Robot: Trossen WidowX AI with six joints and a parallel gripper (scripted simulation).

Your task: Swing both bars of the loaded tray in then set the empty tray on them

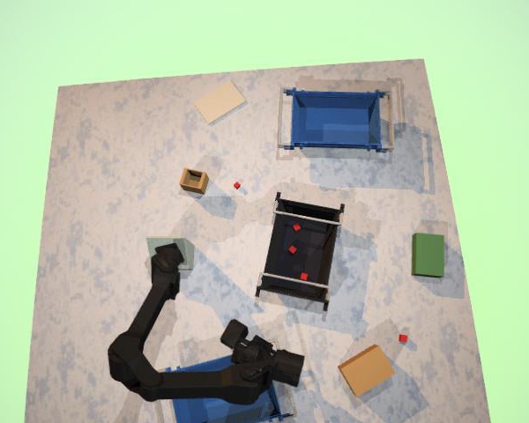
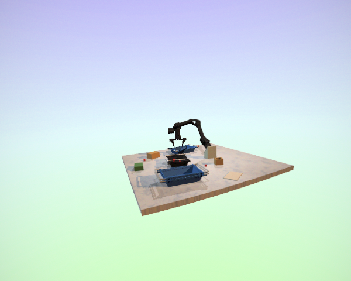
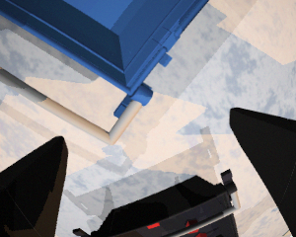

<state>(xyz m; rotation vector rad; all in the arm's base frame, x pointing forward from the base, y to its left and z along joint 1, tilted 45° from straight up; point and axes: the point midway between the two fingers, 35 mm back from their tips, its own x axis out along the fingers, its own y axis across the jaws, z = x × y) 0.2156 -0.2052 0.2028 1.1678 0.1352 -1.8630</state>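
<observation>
Two blue trays [image 1: 336,120] [image 2: 181,177] and one black tray [image 1: 306,250] [image 2: 178,162] stand on one table [image 1: 96,150] [image 2: 260,169]; three red blocks [image 1: 292,249] show inside the black tray, and two loose red cubes [image 1: 236,185] [image 2: 205,165] lie outside. There are one green block [image 1: 428,255] [image 2: 138,166], one orange block [image 1: 367,371] [image 2: 153,155], one small open box [image 1: 194,185] [image 2: 218,161] and one flat beige plate [image 1: 219,102] [image 2: 233,175].

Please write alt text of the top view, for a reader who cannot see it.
A black robot arm reaches over a blue tray; a black tray holding three red blocks has two bars across its top; another blue tray stands beyond.
</observation>
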